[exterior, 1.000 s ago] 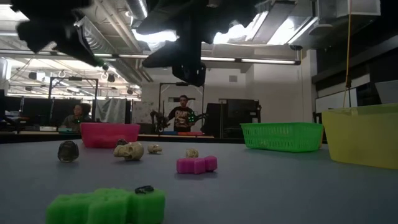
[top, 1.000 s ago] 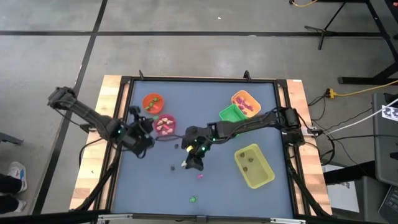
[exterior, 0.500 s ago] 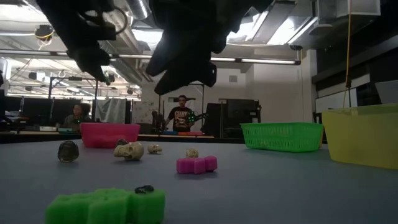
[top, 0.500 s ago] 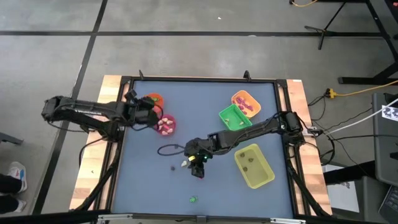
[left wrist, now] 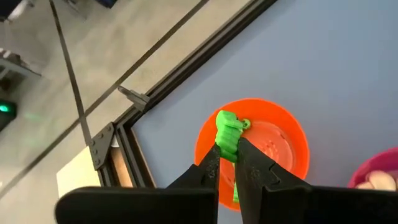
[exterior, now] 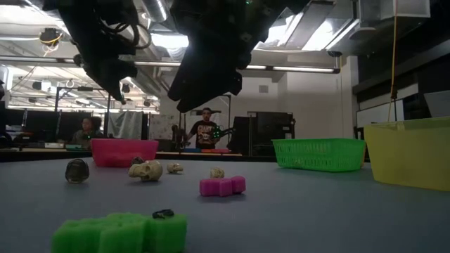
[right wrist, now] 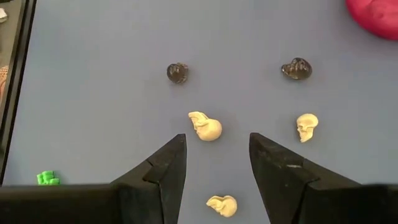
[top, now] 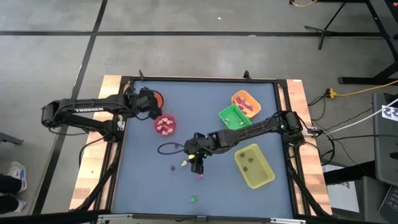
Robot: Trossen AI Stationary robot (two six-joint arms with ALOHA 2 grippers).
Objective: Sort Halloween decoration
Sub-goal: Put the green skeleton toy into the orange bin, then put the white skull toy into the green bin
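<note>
My left gripper (top: 148,101) hangs over the orange cup (left wrist: 273,146) at the table's far left, shut on a green trinket (left wrist: 226,129). My right gripper (right wrist: 217,148) stands open above the middle of the table, over loose trinkets. Below it lie a cream skull (right wrist: 206,127), two more cream skulls (right wrist: 306,126) (right wrist: 222,205) and two dark ones (right wrist: 177,73) (right wrist: 296,68). A pink trinket (top: 200,176) and a green one (top: 193,199) lie nearer the front edge. The pink cup (top: 165,124) holds several pale pieces. My left gripper pinches the green trinket between its two fingers, near the trinket's lower part (left wrist: 227,148). Its upper end sticks out past the fingertips. The fingers slant down from the table's left side. The trinket is lifted clear, above the orange cup.
A green tray (top: 233,116) and an orange tray (top: 245,102) stand at the far right, and a yellow tray (top: 254,165) lies nearer the front right. A dark cable loop (top: 168,149) lies left of my right gripper. People sit in the room behind the table (exterior: 205,130).
My left gripper has swung from beside the pink cup toward the table's far edge and now hangs over the orange cup, still shut. My right gripper has stayed over the skulls and has turned at the wrist.
</note>
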